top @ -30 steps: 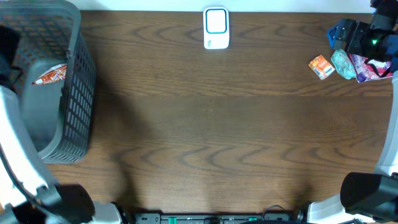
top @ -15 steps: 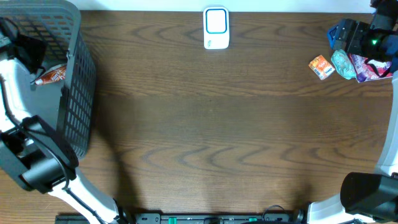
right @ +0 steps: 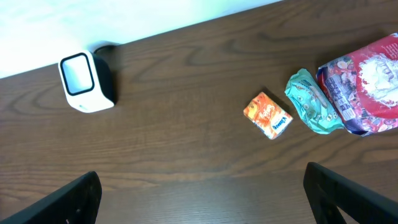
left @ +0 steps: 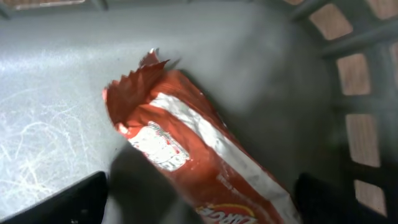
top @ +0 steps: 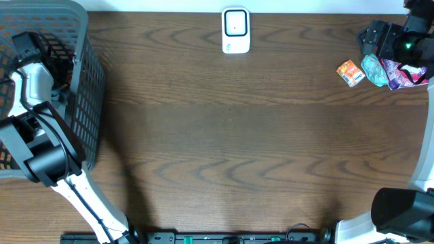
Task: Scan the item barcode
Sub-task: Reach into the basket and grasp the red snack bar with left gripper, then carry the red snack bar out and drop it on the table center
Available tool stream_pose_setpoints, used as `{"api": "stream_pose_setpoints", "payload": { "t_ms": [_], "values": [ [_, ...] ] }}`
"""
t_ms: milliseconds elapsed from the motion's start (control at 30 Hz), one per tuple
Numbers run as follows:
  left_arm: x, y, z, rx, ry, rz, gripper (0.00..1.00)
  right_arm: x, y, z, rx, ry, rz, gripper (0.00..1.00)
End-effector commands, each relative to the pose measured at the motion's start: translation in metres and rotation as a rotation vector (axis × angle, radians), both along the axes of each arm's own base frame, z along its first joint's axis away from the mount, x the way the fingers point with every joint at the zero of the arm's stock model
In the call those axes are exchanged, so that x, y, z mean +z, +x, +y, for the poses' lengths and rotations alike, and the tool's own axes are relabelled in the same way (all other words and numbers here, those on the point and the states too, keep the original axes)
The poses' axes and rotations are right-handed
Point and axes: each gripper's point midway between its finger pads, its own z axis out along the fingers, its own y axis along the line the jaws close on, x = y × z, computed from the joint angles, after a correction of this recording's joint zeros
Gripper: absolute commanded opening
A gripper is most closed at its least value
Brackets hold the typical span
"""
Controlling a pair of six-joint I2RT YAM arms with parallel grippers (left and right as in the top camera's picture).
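Dark wood table [top: 230, 135], gray basket [top: 88, 88] at its left end.
Left gripper [left: 199, 202] spread wide over the red snack packet [left: 193, 155] inside; right gripper [right: 208, 199] spread too, holding nothing.

Looks like a mock shop checkout rigged up in a lab: dark wood-grain table [top: 224, 135], small white barcode scanner [top: 236, 30] at the back edge, grey plastic shopping basket [top: 85, 102], loose snack packets [top: 350, 72] lying around.

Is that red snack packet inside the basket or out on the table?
Inside. The snack packet lies on the basket's grey floor, its mesh wall alongside.
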Motion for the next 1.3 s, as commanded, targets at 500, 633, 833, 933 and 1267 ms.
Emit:
{"api": "stream_pose_setpoints", "payload": {
  "t_ms": [500, 633, 833, 933, 1267],
  "values": [
    [0.071, -0.039, 0.003, -0.136, 0.039, 0.052, 0.07, 0.002, 0.0, 0.004, 0.004, 0.012, -0.004, 0.99],
    [0.181, -0.045, -0.004, -0.116, 0.112, -0.198, 0.07, 0.002, 0.0, 0.004, 0.005, 0.012, -0.004, 0.99],
    [0.36, -0.077, -0.111, -0.414, 0.102, -0.689, 0.07, 0.002, 0.0, 0.004, 0.004, 0.012, -0.004, 0.99],
    [0.401, -0.091, -0.195, -0.638, 0.077, -0.798, 0.07, 0.002, 0.0, 0.004, 0.004, 0.012, -0.004, 0.99],
    [0.295, -0.123, -0.379, -1.242, 0.11, -0.333, 0.08, 0.002, 0.0, 0.004, 0.004, 0.012, -0.004, 0.99]
  ]
}}
